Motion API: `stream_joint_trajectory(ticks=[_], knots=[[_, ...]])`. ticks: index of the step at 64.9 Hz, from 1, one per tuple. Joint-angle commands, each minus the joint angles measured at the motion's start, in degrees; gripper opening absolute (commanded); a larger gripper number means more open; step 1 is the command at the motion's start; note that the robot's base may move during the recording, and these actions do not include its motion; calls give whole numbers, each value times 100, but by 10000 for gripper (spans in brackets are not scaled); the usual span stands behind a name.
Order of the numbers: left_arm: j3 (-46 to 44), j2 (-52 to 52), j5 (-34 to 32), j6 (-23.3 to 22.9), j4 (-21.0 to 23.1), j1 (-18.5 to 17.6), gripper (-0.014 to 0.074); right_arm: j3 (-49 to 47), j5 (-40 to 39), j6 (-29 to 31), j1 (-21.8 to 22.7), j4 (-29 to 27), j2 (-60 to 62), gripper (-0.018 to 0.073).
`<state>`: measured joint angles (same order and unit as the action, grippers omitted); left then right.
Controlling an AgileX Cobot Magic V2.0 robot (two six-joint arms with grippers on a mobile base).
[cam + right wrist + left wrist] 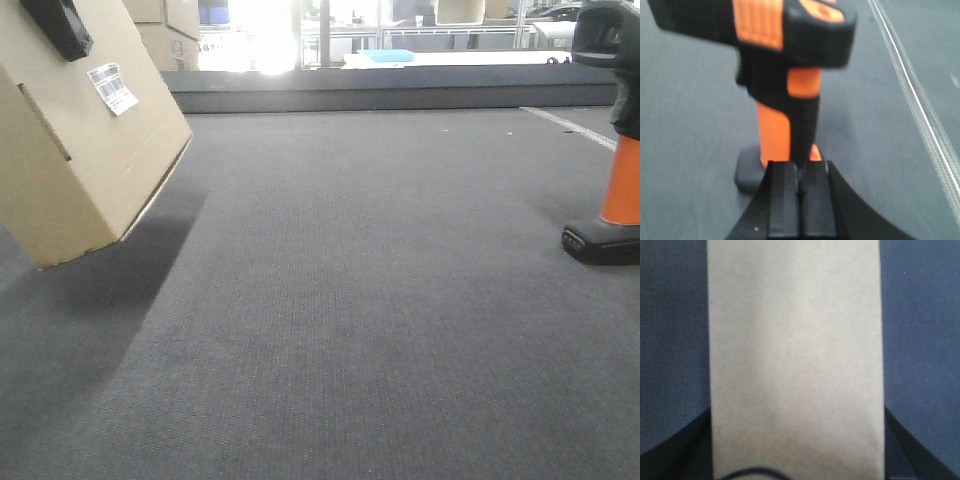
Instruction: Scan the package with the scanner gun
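Note:
The package point(80, 150), a tan cardboard box, hangs tilted at the far left, with one lower corner low over the grey mat. Its white barcode label point(112, 88) faces the camera. A black finger point(62, 28) of my left gripper presses on that face. In the left wrist view the package point(795, 340) fills the span between the jaws of my left gripper point(796, 450), which is shut on it. The scanner gun point(622, 180) stands upright on its black base at the far right. My right gripper point(799, 167) is shut and holds nothing, just in front of the scanner gun's point(775, 130) orange handle.
The grey mat point(350, 300) runs back to a raised dark ledge point(380, 90). A white line point(570, 125) crosses the mat near the scanner, and the white line point(920, 110) also shows in the right wrist view. Larger cardboard boxes point(165, 30) are stacked behind the ledge.

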<state>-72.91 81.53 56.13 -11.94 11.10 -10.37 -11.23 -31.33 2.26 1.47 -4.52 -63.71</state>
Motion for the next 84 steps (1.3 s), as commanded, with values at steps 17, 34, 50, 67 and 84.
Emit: stream_joint_trajectory(ticks=[17,34,50,67,84], knots=[[-52,-25,-114,-29,20,-36,-111,62,-2060,-1095,-1,452,-1162,-61],[109,-25,-275,-29,21,-36,-111,62,-2089,-1127,-1,452,-1176,295],[571,-25,-504,-29,21,-36,-111,62,-2110,-1634,-1,452,-1176,484],[643,-25,-759,-29,-32,-36,-111,42,-2650,-1634,-1,336,-1494,521],[643,-25,-790,-29,-32,-36,-111,37,-3863,-1647,-1,331,-2716,517]])
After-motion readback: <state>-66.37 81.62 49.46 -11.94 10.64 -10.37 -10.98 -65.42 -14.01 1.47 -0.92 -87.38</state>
